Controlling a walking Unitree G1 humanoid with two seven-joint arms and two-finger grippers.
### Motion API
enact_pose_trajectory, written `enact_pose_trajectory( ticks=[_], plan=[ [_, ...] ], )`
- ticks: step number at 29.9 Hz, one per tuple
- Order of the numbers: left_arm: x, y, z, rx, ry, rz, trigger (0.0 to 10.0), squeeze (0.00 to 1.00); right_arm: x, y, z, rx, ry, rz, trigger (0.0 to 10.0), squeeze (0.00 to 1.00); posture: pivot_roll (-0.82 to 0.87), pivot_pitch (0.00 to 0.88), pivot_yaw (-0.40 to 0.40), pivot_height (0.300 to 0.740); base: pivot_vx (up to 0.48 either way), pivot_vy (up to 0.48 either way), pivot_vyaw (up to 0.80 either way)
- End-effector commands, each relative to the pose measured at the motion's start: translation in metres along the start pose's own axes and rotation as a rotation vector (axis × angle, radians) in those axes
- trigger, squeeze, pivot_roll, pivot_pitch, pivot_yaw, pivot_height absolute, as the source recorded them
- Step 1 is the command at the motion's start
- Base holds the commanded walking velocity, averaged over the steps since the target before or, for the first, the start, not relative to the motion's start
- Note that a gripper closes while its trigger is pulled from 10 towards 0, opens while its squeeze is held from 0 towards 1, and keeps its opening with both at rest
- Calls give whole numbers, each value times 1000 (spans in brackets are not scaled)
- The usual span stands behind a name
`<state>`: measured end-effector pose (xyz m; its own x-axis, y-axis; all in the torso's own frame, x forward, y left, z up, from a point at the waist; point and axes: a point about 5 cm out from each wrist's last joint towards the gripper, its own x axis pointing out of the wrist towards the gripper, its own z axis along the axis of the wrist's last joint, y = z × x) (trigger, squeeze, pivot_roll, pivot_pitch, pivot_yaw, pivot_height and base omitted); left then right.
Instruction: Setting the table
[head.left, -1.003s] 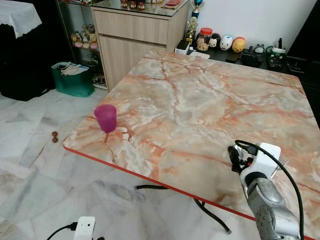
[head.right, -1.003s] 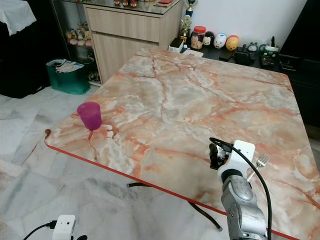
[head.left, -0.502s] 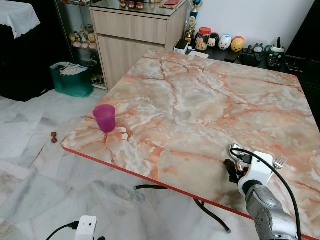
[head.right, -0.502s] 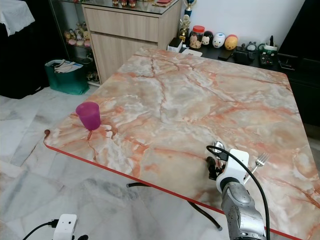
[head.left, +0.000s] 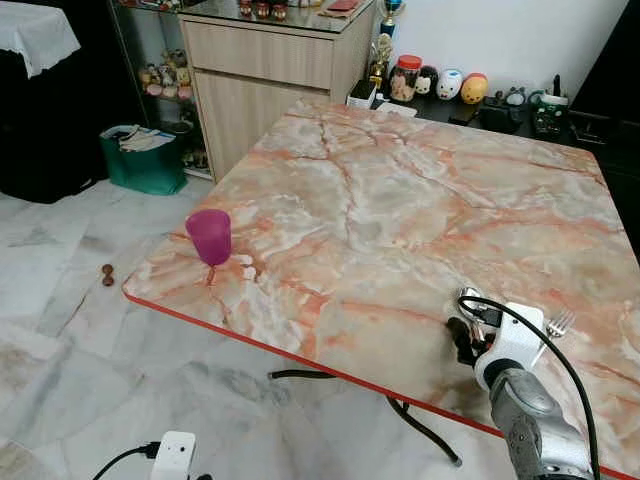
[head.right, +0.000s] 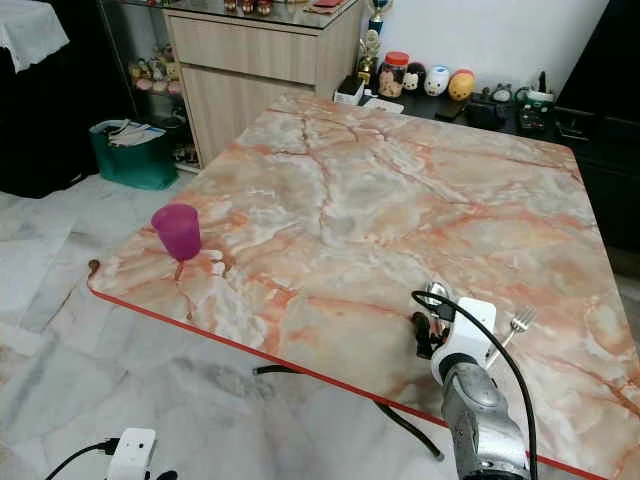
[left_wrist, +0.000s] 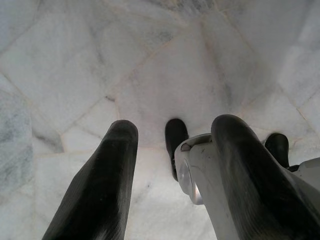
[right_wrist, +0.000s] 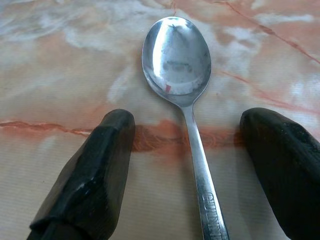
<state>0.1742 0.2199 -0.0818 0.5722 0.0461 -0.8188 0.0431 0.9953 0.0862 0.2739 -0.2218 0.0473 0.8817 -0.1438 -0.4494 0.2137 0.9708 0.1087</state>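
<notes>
On the left, the purple cup (head.left: 211, 236) stands where it did near the table's (head.left: 400, 210) left corner, and the left gripper (left_wrist: 170, 150) hangs idle over the floor tiles, fingers parted and empty. Toward the right, the right gripper (right_wrist: 187, 145) has come down toward the table top over the last second, near the fork (head.right: 511, 327). Its fingers now sit wide apart astride the spoon (right_wrist: 185, 90), which lies flat beside the fork; I judge the spoon not yet gripped
</notes>
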Motion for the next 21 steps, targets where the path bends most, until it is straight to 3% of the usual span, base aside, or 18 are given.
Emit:
enact_pose_trajectory(
  ticks=[1, 21],
  plan=[
    [0, -2, 0, 8, 0, -6, 10000, 0, 2, -3, 2, -5, -1, -1, 0, 0, 18, 0, -46, 740, 0, 0, 0],
    [1, -4, 1, 8, 1, -15, 10000, 0, 4, 10, 2, -52, -21, 40, 0, 0, 20, 0, -48, 740, 0, 0, 0]
  ],
)
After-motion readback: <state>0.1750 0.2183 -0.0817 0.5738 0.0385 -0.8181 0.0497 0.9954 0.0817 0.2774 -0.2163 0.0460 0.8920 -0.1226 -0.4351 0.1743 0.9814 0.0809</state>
